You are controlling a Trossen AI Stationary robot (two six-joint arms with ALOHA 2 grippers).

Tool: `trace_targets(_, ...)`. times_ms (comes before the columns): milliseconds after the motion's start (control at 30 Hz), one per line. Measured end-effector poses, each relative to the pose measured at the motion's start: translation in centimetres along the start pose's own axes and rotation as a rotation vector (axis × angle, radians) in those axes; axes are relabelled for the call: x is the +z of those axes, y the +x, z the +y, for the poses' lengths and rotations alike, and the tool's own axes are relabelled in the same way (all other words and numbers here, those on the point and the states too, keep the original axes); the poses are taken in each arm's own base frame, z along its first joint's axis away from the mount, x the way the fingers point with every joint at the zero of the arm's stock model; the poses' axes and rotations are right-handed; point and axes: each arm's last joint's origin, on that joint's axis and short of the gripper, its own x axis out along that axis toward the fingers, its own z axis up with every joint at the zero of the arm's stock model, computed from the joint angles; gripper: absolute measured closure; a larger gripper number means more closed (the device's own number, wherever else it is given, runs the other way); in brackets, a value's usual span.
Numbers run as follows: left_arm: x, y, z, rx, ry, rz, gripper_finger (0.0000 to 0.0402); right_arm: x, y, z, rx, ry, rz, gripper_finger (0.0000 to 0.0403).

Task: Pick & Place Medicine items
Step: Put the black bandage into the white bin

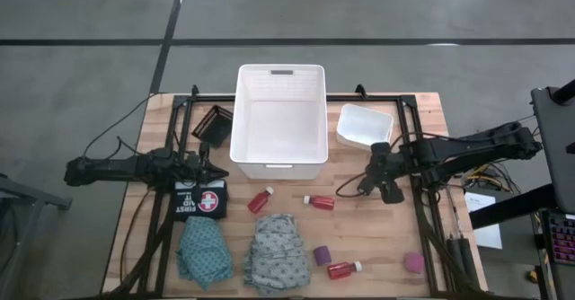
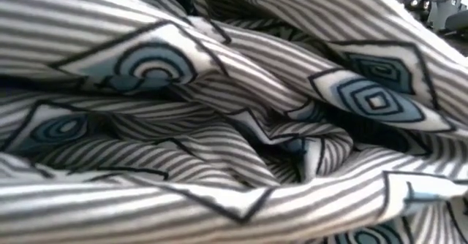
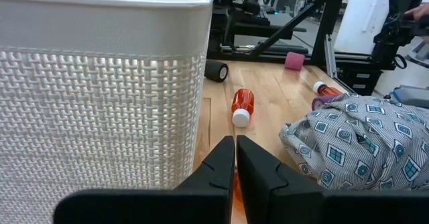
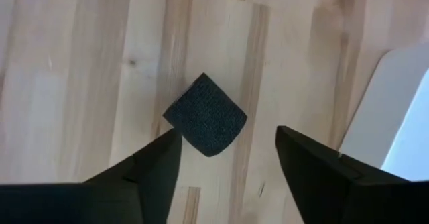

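The right gripper is held open, empty, above the black roll on the worktop right of the basket; it should be lowered centred so both sides are caught squarely, while the left gripper is closed, idle by the basket.

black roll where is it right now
In the right wrist view the black roll lies on the bare wood table, directly below the open right gripper.

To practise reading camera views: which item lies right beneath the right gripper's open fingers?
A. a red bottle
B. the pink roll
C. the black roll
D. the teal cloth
C: in the right wrist view the black roll lies on bare wood just ahead of the open right gripper.
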Motion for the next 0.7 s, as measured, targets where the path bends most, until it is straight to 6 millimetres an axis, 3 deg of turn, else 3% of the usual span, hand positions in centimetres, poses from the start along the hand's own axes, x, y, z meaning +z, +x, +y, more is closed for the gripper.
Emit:
trace_targets(233, 0.0, 0.0, 0.0, 0.0, 0.0, 0.0, 0.0381, 0.07, 0.22, 0.03, 0.001, -0.023, 0.008, 0.0117)
trace_targets(467, 0.0, 0.0, 0.0, 0.0, 0.0, 0.0, 0.0381, -0.14, 0.73, -0.06, -0.044, -0.406, 0.022, 0.0122)
trace_targets(700, 0.0, 0.0, 0.0, 0.0, 0.0, 0.0, 0.0381, -0.04, 1.09, -0.04, -0.053, -0.43, 0.004, 0.0128)
